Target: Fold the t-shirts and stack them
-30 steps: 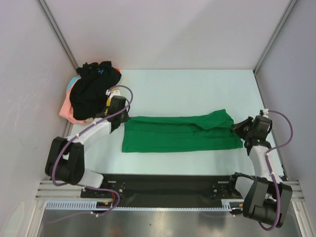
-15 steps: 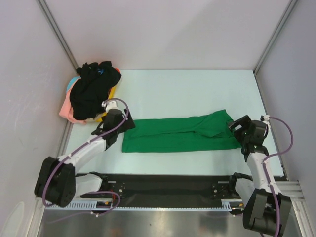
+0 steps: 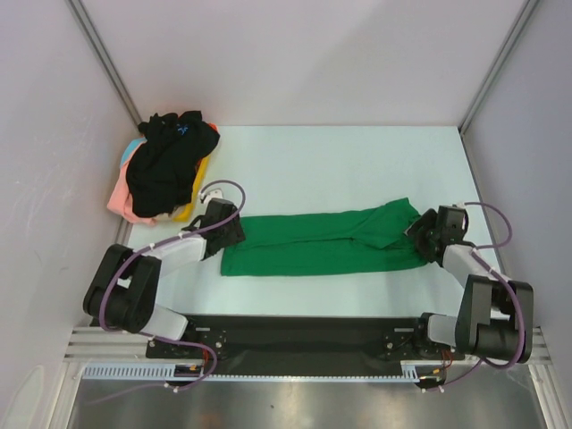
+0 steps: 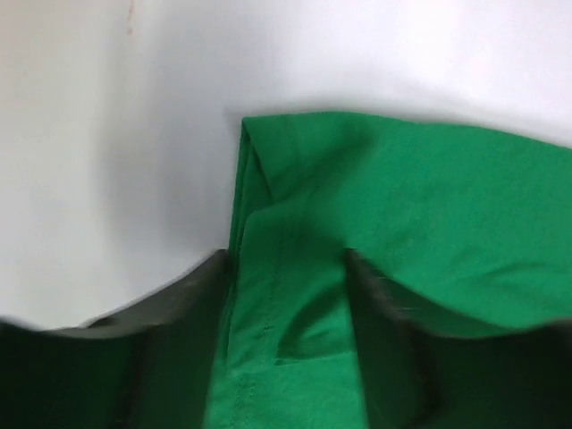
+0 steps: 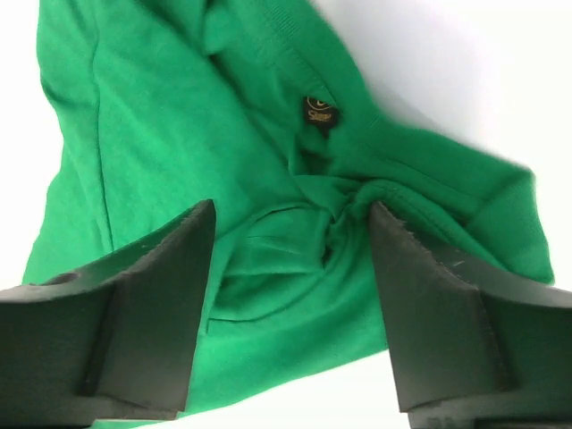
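A bright green t-shirt (image 3: 322,241) lies folded into a long band across the table. My left gripper (image 3: 234,234) is low at its left end. In the left wrist view this gripper (image 4: 286,259) is open, its dark fingers (image 4: 183,313) straddling the shirt's hemmed edge (image 4: 259,206). My right gripper (image 3: 418,234) is at the shirt's right end. In the right wrist view it (image 5: 291,210) is open over bunched green cloth (image 5: 161,116) below the collar label (image 5: 318,111). A black t-shirt (image 3: 170,161) with a small blue mark tops a pile at the back left.
Pink (image 3: 121,201), yellow (image 3: 189,212) and light blue (image 3: 134,147) cloth show under the black shirt, against the left wall (image 3: 54,179). The right wall (image 3: 527,179) stands close to my right arm. A black rail (image 3: 295,335) runs along the near edge.
Both grippers went from shut to open and have narrowed a little around the cloth. The left gripper came down from beside the pile to the shirt's left end; the right shifted onto its right end.
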Tool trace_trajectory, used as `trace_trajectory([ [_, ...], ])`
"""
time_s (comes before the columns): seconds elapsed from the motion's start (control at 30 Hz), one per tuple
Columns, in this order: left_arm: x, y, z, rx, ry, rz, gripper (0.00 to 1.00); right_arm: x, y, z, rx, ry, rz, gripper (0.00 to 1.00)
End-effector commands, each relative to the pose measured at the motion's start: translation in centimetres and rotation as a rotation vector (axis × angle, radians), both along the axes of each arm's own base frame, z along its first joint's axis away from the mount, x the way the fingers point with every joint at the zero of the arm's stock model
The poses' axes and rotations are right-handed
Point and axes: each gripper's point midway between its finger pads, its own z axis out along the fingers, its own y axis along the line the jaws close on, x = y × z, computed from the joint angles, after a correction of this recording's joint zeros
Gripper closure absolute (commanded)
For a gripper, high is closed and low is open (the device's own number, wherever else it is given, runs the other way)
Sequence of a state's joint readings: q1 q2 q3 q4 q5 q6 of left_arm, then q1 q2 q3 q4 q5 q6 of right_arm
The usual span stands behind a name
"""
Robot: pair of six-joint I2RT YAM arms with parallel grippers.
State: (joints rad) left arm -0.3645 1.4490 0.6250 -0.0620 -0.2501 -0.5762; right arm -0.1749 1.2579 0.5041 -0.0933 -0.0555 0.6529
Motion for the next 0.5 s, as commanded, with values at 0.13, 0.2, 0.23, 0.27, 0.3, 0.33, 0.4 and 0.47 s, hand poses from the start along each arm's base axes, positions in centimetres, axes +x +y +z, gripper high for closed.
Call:
trace_trajectory([
  [0.13,0.6,-2.4,-0.3,-0.077,0.003,-0.081,0.69,1.1,2.9,-2.0,-0.008,0.031,0.106,0.64],
  [0.2,0.7,-2.5,-0.3,-0.078,0.003,-0.083,0.80,2.1,3.3,-1.4,-0.015,-0.008,0.119,0.77],
  [0.23,0.7,-2.6,-0.2,-0.079,0.002,-0.084,0.85,2.4,3.4,-1.4,-0.012,-0.012,0.127,0.83],
  [0.27,0.8,-2.6,-0.2,-0.080,0.003,-0.085,0.96,2.6,3.5,-1.3,-0.014,-0.013,0.130,0.91],
  [0.3,0.7,-2.6,-0.2,-0.084,0.004,-0.080,1.00,2.8,3.5,-1.4,-0.020,-0.010,0.129,1.00],
  [0.33,0.7,-2.6,-0.2,-0.085,0.006,-0.080,1.00,3.3,3.4,-1.3,-0.024,-0.012,0.133,1.00],
  [0.4,0.4,-2.7,-0.3,-0.094,0.020,-0.074,1.00,4.2,3.2,-1.1,-0.037,-0.019,0.130,1.00],
  [0.47,-0.3,-2.5,-0.6,-0.098,0.045,-0.065,1.00,6.0,3.1,-0.4,-0.046,-0.034,0.137,1.00],
])
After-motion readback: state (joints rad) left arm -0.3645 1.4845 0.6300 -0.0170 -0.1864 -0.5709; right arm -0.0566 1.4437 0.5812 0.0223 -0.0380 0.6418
